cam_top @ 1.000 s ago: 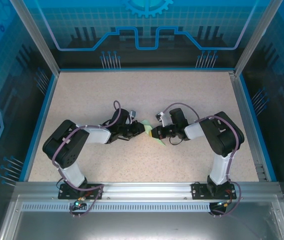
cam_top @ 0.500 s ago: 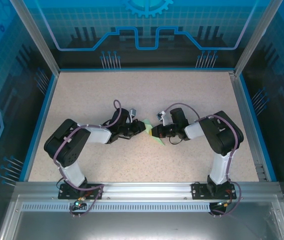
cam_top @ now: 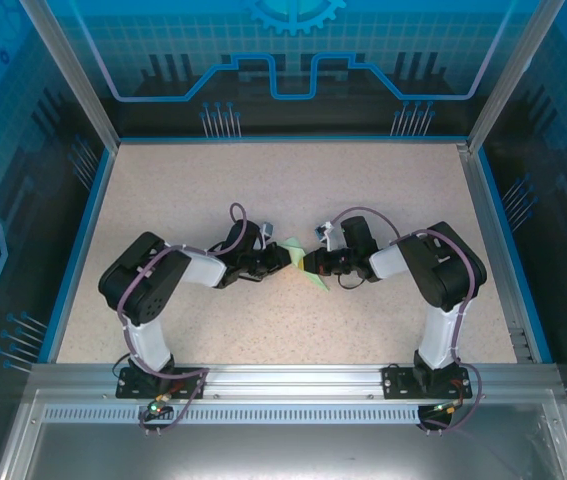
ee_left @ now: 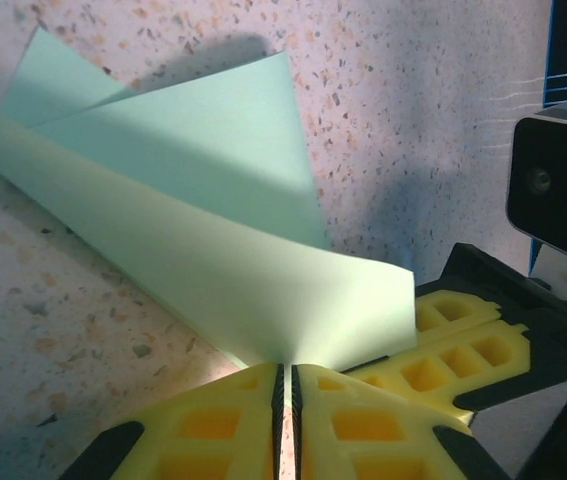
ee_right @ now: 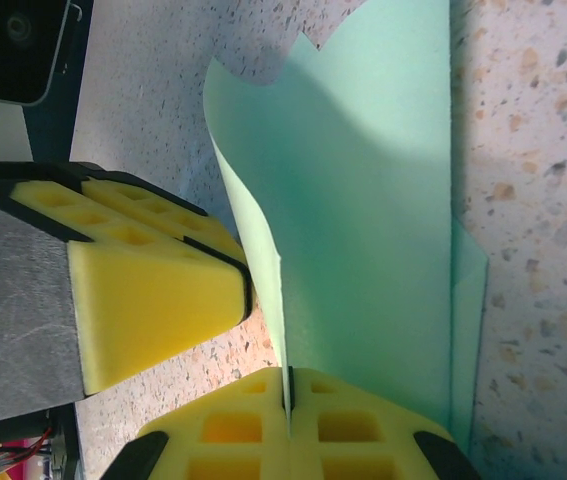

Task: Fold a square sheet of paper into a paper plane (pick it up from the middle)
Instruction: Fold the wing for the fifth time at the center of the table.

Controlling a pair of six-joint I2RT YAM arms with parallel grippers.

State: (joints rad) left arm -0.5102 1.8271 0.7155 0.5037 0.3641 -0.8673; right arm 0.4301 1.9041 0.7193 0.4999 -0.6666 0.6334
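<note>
- Paper, a pale mint-green sheet of paper, sat at the middle of the bench, lifted off the bench surface between the two arms.
- The left pincer reached in just left of the bench's middle, its yellow pads slightly apart with an edge of the sheet just beyond their tips.
- From there, in the left wrist view, the sheet swept up and away in a smooth curve, and a second layer with a pointed corner stood behind the first; the paper cast a dark shadow on the bench.
- The right pincer came in just right of the bench's middle, jaws clamped on the sheet, the paper's edge running straight into the line where its pads met.
- In the right wrist view the sheet curled upward from that grip, with another layer showing along its right side close to the bench.
- Both pincers met almost tip to tip over the bench's middle, pads close beside each other; whether they touched I could not tell.
- Green corners of the sheet poked out toward the far side and the near side of the bench from between the two tips.
</note>
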